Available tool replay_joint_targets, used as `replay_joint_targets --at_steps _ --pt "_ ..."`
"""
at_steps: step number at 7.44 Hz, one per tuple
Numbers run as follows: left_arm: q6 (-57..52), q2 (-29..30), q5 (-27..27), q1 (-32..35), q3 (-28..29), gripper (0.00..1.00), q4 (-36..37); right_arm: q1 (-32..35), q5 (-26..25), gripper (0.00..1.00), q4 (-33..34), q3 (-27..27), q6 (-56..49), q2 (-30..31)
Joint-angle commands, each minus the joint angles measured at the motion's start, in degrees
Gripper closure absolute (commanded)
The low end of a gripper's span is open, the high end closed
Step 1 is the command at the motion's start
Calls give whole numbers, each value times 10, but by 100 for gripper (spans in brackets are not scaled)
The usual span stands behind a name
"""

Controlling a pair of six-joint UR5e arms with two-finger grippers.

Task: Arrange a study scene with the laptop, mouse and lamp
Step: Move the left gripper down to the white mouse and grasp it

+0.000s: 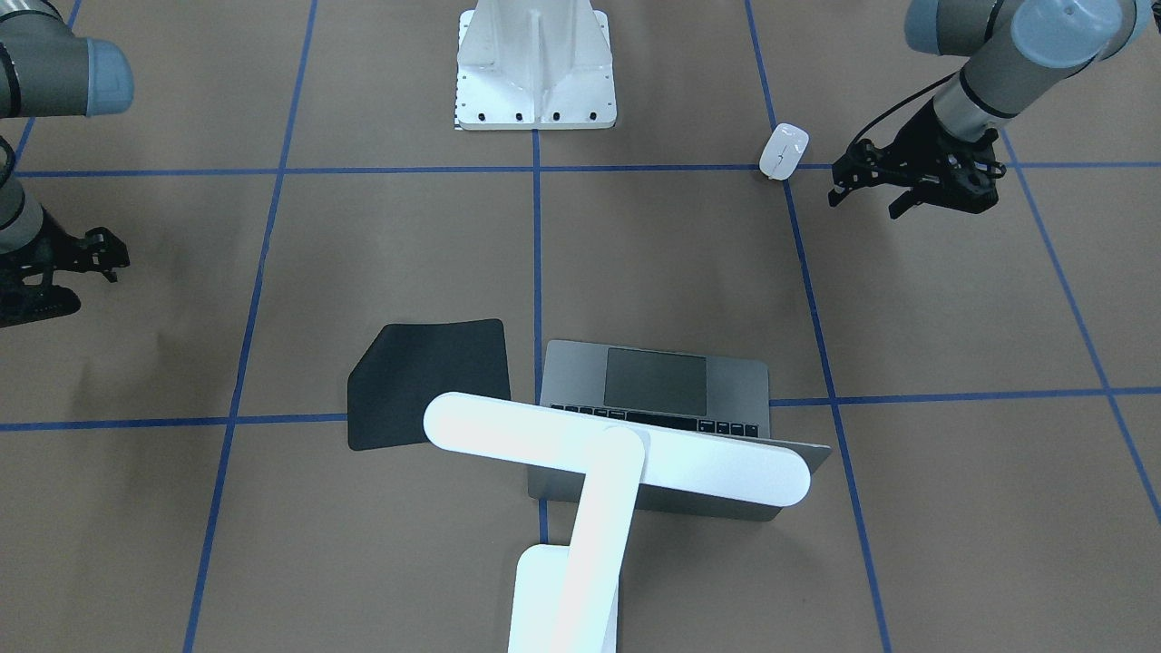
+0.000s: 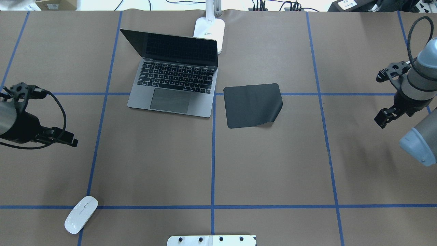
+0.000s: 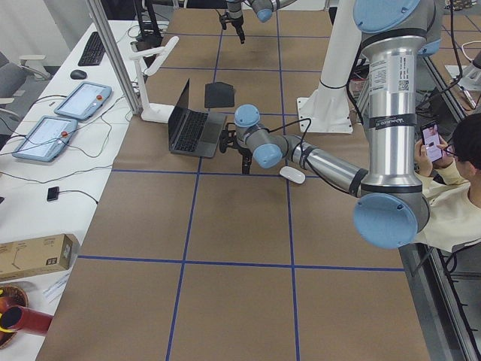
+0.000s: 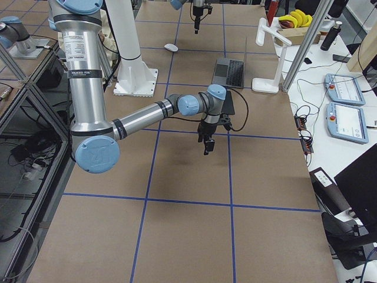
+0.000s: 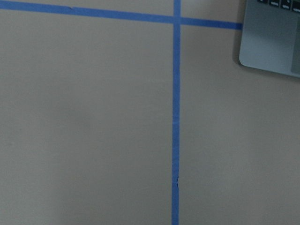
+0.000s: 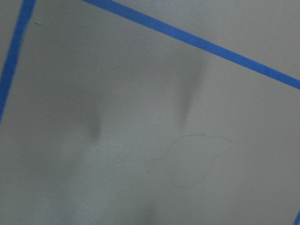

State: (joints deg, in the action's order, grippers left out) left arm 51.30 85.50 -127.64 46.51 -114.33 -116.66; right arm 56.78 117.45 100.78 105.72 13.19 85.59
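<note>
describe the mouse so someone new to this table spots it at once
From the open grey laptop at the table's far side, come to the near edge on the robot's left, off to that side of the white bolted pedestal. The mouse lies there at a blue tape crossing, the only small glossy white oval.

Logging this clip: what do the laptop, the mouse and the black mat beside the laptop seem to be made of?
The laptop: likely metal, matte grey, with an even dull sheen on its deck. The mouse: probably plastic, glossy white, its smooth shell catching bright highlights. The black mat: a thin flexible sheet, perhaps rubber or fabric, matte; one corner looks lifted.
</note>
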Motion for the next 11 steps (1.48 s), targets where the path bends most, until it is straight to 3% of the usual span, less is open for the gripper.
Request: replay_joint_targets --at_steps 1,3,6,8,9,11 --pt "-102 -15 25 -19 -5 0 0 39 6 0 -1 -26 -74 7" --pt "-154 -39 99 -68 -6 0 1 44 5 0 -2 -38 -86 7" --pt "-147 -64 116 -102 -47 0 5 68 8 0 -3 -88 -185 5" --pt "-76 -71 130 -154 -72 0 5 113 48 0 -3 -117 -243 5" --pt "-28 -71 166 -203 -84 0 5 116 49 0 -3 -122 -248 6" --pt "-1 -78 192 -239 -92 0 5 122 53 0 -3 -132 -260 5"
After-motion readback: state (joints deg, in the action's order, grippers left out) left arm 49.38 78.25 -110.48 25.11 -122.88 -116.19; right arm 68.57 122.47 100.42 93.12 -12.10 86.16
